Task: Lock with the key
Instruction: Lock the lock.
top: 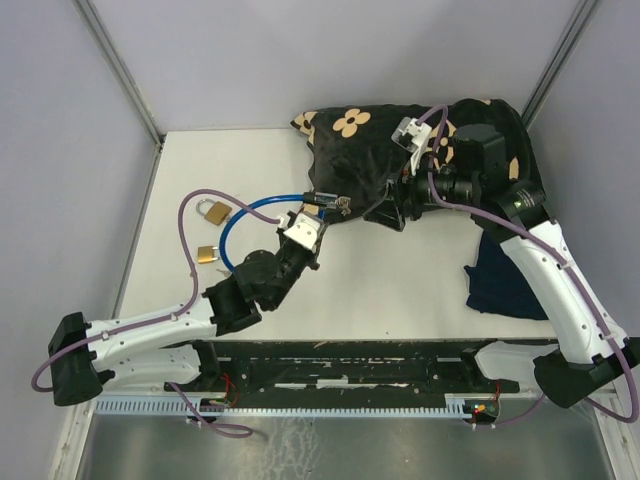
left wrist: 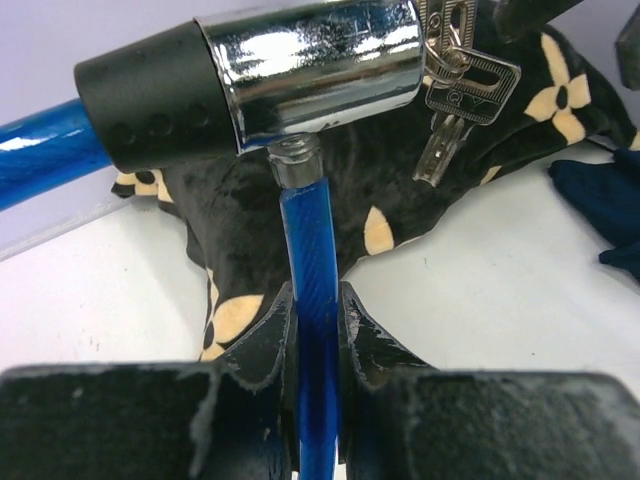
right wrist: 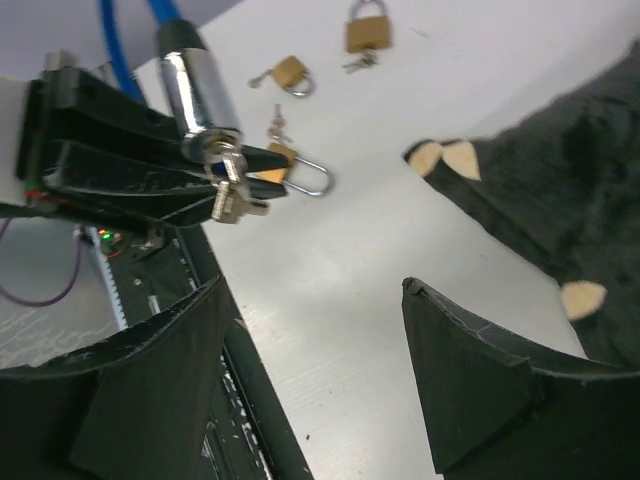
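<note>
The left hand (left wrist: 316,335) is pinched narrow on the blue cable (left wrist: 308,230) just below the chrome lock barrel (left wrist: 310,60), holding it above the counter (top: 400,290) beside a black flowered cloth (top: 350,165). The keys (left wrist: 465,85) hang at the barrel's end; one seems seated in it, though that is unclear. The right hand (right wrist: 312,300) stands wide and empty, near the keys but apart from them.

The lock cylinder (left wrist: 310,65) is mirror-bright chromed metal, capped at its nine o'clock by a matt black plastic collar (left wrist: 150,95); the cable (left wrist: 315,270) wears a glossy blue plastic sheath. The cloth (left wrist: 250,210) looks plush and matt, the keys (left wrist: 470,85) dull silvery metal, and the padlocks (top: 218,214) brassy on the smooth white table (top: 400,290).
</note>
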Tool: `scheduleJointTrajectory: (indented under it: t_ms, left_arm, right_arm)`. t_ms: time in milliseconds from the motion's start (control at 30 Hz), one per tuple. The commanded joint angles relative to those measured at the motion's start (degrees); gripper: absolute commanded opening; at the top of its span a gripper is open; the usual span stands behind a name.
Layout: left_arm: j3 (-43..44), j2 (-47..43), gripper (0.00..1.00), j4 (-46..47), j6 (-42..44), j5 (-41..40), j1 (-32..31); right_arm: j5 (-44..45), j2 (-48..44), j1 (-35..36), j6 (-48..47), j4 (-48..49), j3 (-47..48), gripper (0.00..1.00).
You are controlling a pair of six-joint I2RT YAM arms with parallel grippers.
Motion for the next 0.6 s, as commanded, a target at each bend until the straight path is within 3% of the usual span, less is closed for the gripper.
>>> scheduleJointTrajectory:
  t_ms: [0,200,567]
  left_arm:
    - [0.0,-3.7,0.03,0.4,1.7,4.4,-0.3]
    - [0.6,-5.0,0.03,-1.5,0.6,5.4,-0.3]
    - [5.0,-3.2,0.03,-4.5,-7.2,2.5,-0.3]
  right_arm:
    - [-18.8,-1.0,-0.1,-3.4,5.9,0.5,0.78]
    - [-26.3,0.1,-0.1,7.5,19.6,-4.0,0.78]
    - [-22.6,0.8,1.1,7.4,28.6,-10.9,0.75]
